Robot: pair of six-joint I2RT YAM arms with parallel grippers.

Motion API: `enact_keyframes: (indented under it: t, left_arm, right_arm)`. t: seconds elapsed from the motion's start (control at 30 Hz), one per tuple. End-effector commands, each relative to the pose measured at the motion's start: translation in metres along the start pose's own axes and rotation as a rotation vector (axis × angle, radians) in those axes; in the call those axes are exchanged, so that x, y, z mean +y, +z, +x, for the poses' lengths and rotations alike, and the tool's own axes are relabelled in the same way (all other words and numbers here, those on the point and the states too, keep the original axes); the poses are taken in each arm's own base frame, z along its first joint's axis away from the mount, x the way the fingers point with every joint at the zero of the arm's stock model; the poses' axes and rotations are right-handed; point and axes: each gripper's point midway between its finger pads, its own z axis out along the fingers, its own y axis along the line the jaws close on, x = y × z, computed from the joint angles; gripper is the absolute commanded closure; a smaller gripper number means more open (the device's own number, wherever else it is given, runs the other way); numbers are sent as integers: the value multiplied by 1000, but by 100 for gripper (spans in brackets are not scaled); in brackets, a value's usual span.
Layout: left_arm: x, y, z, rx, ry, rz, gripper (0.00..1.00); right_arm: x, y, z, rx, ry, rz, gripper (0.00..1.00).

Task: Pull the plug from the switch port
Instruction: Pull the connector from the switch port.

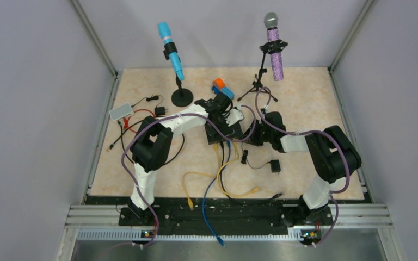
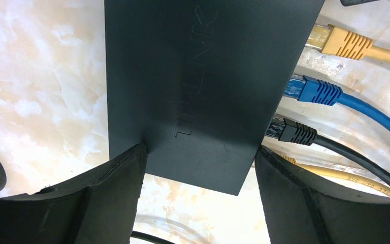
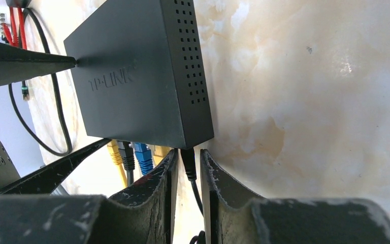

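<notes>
The black flat switch (image 1: 226, 130) lies mid-table; it also shows in the left wrist view (image 2: 203, 76) and the right wrist view (image 3: 137, 86). My left gripper (image 2: 200, 162) is closing on the switch, one finger at each long side. Yellow (image 2: 345, 43), blue (image 2: 320, 91) and black (image 2: 297, 133) network plugs sit in its ports. A black round plug (image 3: 188, 162) sits in the port at the switch's near corner. My right gripper (image 3: 188, 157) straddles this plug, its fingers close on either side with thin gaps showing.
A blue microphone (image 1: 171, 51) and a purple microphone (image 1: 275, 49) stand on stands at the back. A small white box (image 1: 121, 111) with red wires lies far left. A small black adapter (image 1: 275, 166) and loose yellow and blue cables (image 1: 217, 179) lie in front.
</notes>
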Motion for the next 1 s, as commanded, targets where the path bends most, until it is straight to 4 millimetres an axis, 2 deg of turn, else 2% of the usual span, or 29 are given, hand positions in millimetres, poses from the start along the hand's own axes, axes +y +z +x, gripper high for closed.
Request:
enact_keyframes:
  t: [0.0,0.1,0.2,0.27,0.3,0.47,0.67,0.77,0.97]
  left_arm:
    - [-5,8,7,5,-19,46,19]
    - [-5,8,8,8,-19,50,20]
    - [-6,8,9,11,-19,49,20]
    - [-5,8,10,14,-17,48,20]
    - [-5,8,10,14,-17,48,20]
    - [-5,8,9,14,-16,50,21]
    - [-7,8,12,21,-16,55,21]
    - [-7,8,11,18,-17,55,22]
    - [-9,8,12,21,-17,66,22]
  right_arm:
    - [-6,4,-7,-25,2,25,76]
    - [-3,4,-11,-36,3,17,75]
    - [0,4,-13,-39,-9,4,79]
    - [2,5,-14,-38,-20,-3,87]
    - [1,4,-14,-40,-22,-2,88]
    - [0,3,-16,-46,-21,-5,75]
    - [-8,1,-22,-64,-20,5,80]
    - [-3,4,-19,-37,-41,-29,82]
    - [-6,9,-17,-19,-86,-33,78]
